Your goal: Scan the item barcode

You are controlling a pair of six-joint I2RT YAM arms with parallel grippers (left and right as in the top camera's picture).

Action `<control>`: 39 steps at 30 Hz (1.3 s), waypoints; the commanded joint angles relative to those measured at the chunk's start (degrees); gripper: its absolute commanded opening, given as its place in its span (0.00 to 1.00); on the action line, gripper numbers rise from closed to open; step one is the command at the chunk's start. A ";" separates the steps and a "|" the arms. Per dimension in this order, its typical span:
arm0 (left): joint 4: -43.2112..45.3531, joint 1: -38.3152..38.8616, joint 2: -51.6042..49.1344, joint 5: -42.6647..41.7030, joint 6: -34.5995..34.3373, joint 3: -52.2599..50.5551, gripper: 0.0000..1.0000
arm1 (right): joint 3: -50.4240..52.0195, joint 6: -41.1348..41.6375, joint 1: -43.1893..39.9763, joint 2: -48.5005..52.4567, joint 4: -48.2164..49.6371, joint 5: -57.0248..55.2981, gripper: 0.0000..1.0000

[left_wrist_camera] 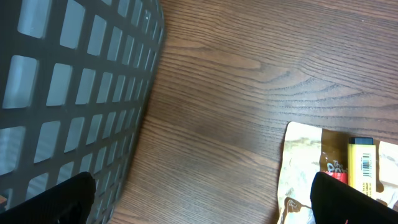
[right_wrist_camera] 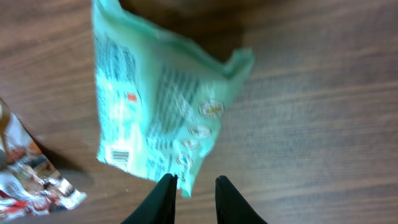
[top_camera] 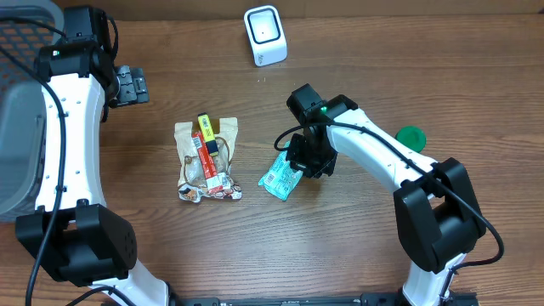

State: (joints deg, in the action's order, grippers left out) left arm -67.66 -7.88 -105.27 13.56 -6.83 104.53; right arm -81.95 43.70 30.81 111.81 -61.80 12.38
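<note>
Overhead: right arm (top_camera: 374,153) folds down at mid-desk (top_camera: 357,246); right claw (top_camera: 299,168), jaws barely parted, touches the green packet (top_camera: 279,181) at its corner, grip unclear; left claw (top_camera: 134,85) gapes wide, empty, near the basket (top_camera: 17,127).

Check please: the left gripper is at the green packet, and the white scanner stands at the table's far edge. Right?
No: the right gripper is at the green packet, as the overhead view shows. The white scanner does stand at the far edge of the table.

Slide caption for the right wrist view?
Right pincer slightly parted at the corner of a green packet, barcode showing, wooden table beneath.
</note>
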 commanded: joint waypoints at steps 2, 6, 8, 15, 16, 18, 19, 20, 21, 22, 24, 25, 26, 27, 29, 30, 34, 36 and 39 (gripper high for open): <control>0.22 0.24 0.15 0.33 1.07 0.94 1.00 | 0.98 -0.48 3.19 -0.42 0.07 1.20 0.22; 0.20 0.24 0.15 0.33 1.07 0.94 1.00 | 2.95 0.24 6.38 -0.37 2.40 -1.92 0.22; 0.20 0.24 0.15 0.33 1.07 0.94 0.99 | 4.33 1.81 7.74 -0.37 4.07 -2.43 0.22; 0.22 0.24 0.15 0.33 1.07 0.94 1.00 | 7.32 2.73 9.33 -0.37 10.40 -2.43 0.22; 0.22 0.24 0.15 0.33 1.07 0.94 1.00 | 6.82 2.62 9.01 -0.39 10.40 -2.43 0.22; 0.22 0.24 0.15 0.33 1.07 0.94 0.99 | 4.90 0.44 8.00 -0.50 9.29 -2.23 0.23; 0.22 0.24 0.15 0.33 1.07 0.94 1.00 | 3.43 -0.98 7.19 -0.61 7.85 -2.25 0.25; 0.20 0.24 0.15 0.33 1.07 0.94 1.00 | 1.46 -2.32 6.03 -0.72 5.66 -2.25 0.27; 0.20 0.24 0.15 0.33 1.07 0.94 1.00 | -0.37 -3.43 4.87 -0.79 3.56 -2.25 0.28; 0.20 0.24 0.15 0.33 1.07 0.94 1.00 | -2.16 -4.39 3.61 -0.81 1.49 -2.27 0.29; 0.20 0.24 0.15 0.33 1.07 0.94 0.99 | -5.18 -6.58 0.61 -0.81 -1.81 -2.25 0.30; 0.22 0.24 0.15 0.33 1.07 0.94 0.99 | -5.90 -7.39 -0.63 -0.81 -2.62 -2.25 0.30; 0.22 0.24 0.15 0.33 1.07 0.94 1.00 | -6.03 -8.24 -1.95 -0.81 -2.80 -2.23 0.30; 0.20 0.26 0.15 0.33 1.07 0.94 1.00 | -6.01 -8.24 -2.99 -0.81 -3.08 -2.27 0.30; 0.22 0.31 0.15 0.33 1.07 0.94 1.00 | -5.57 -8.26 -5.01 -0.79 -3.21 -2.27 0.32; 0.20 0.31 0.15 0.33 1.07 0.94 1.00 | -5.40 -8.35 -5.99 -0.79 -3.26 -2.27 0.34; 0.22 0.28 0.15 0.35 1.07 0.94 0.99 | -5.40 -9.73 -8.79 -0.79 -3.06 -2.25 0.36; 0.22 0.31 0.15 0.33 1.07 0.94 1.00 | -5.40 -9.75 -9.49 -0.79 -3.04 -2.27 0.36; 0.22 0.31 0.15 0.33 1.07 0.94 1.00 | -5.40 -12.46 -9.73 -0.79 -2.84 -2.29 0.36</control>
State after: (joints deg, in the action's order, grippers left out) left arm -67.66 -7.88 -105.27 13.56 -6.83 104.53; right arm -87.26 34.41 21.34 111.81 -65.10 10.24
